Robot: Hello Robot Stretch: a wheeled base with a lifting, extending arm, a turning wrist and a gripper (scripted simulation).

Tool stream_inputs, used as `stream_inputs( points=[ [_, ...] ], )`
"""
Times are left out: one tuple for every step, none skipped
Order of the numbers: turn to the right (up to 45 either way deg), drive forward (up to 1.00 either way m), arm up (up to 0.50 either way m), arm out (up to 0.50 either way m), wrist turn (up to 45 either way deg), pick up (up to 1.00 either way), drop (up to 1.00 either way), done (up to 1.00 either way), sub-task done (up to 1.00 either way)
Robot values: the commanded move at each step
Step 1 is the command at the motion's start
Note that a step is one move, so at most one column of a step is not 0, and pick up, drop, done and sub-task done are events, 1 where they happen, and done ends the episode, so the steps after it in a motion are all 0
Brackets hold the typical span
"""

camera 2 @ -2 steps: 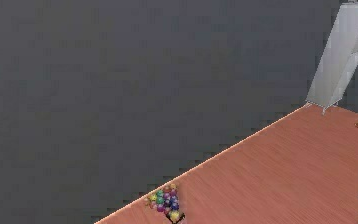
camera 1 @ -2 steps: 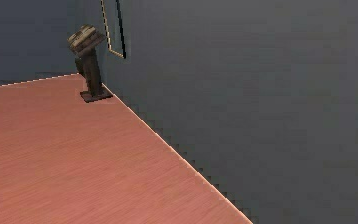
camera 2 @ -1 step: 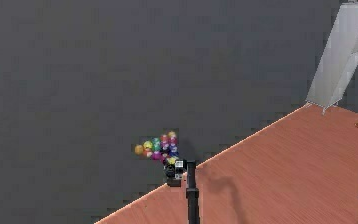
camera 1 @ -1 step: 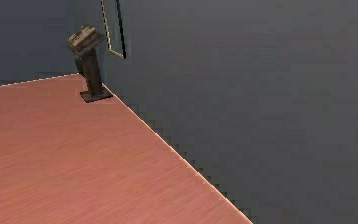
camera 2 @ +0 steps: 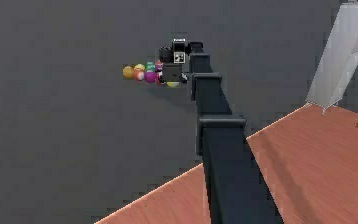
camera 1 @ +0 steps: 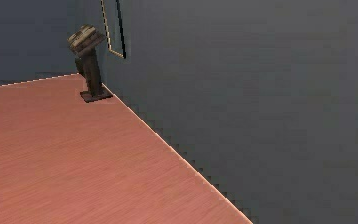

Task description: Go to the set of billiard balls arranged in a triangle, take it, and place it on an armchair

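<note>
In the arm side view the dark arm (camera 2: 222,135) rises from the bottom edge toward a dark grey wall. At its far end sits the gripper (camera 2: 161,68), just below the white marker squares. A cluster of small coloured balls (camera 2: 141,72), yellow, green, pink and orange, hangs at the fingers with just the wall behind it, clear of the floor. The gripper holds this set of billiard balls.
The forward view has reddish wooden floor (camera 1: 67,160) meeting a dark wall (camera 1: 257,90) that runs diagonally. A small dark statue on a stand (camera 1: 88,65) sits in the corner, a framed picture (camera 1: 113,28) above it. A pale slanted panel (camera 2: 342,55) stands at the arm side view's right.
</note>
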Motion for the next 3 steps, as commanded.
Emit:
stream_inputs(
  points=[
    [0.0, 0.00, 0.00, 0.00, -45.0, 0.00, 0.00, 0.00, 0.00],
    [0.0, 0.00, 0.00, 0.00, -45.0, 0.00, 0.00, 0.00, 0.00],
    [0.0, 0.00, 0.00, 0.00, -42.0, 0.00, 0.00, 0.00, 0.00]
  ],
)
